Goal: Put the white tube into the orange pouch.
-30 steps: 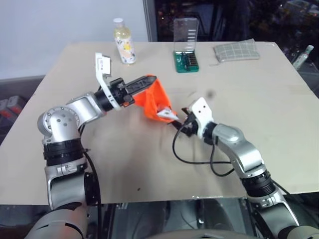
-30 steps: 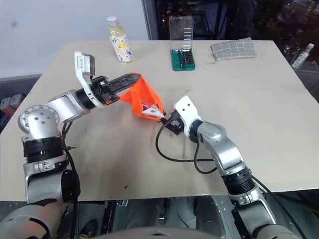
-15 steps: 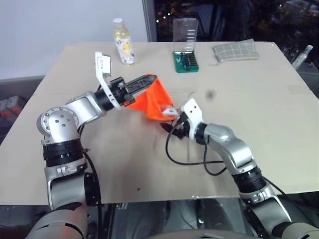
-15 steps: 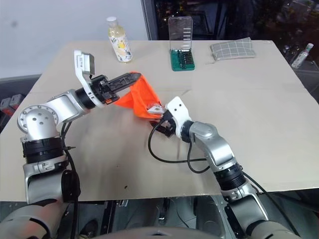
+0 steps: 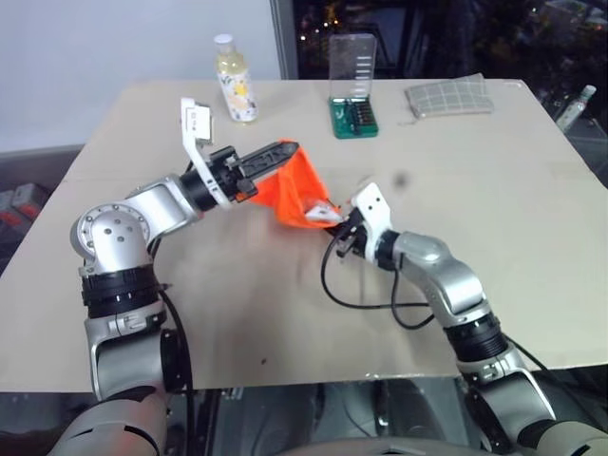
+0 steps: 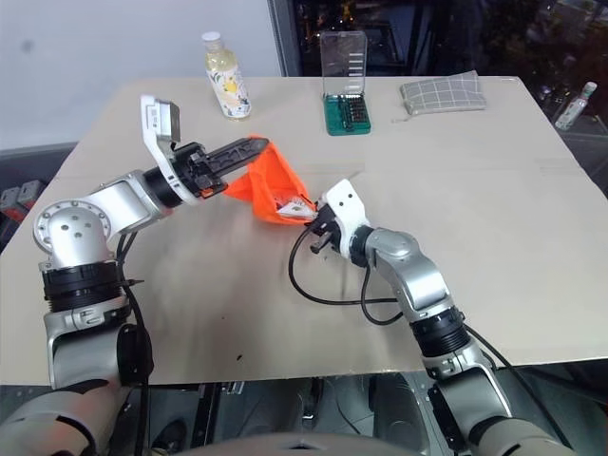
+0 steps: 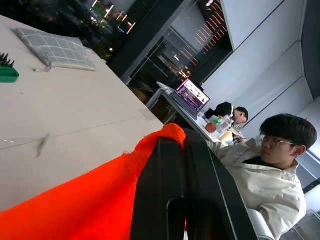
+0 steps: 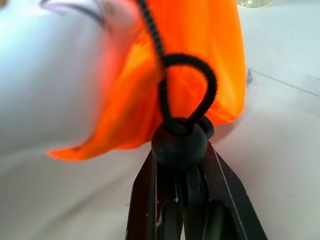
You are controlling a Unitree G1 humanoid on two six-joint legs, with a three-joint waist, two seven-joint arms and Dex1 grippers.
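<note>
My left gripper is shut on the top edge of the orange pouch and holds it up off the table, mouth facing right. The white tube pokes out of the lower corner of the mouth, mostly inside. At that corner my right gripper is shut on the pouch's black pull cord, whose bead sits at the fingertips. In the right wrist view the tube is a white blur beside the orange fabric. The left wrist view has black fingers pinching orange cloth.
At the table's back stand a clear bottle with yellowish liquid, a green bit case with an upright clear lid, and a grey checked cloth. A black cable loops on the table under my right arm. A seated person is beyond the table.
My right gripper was open beside the tube's end; it has closed in at the pouch's lower corner and shut on the pull cord. The left arm and pouch have stayed put.
</note>
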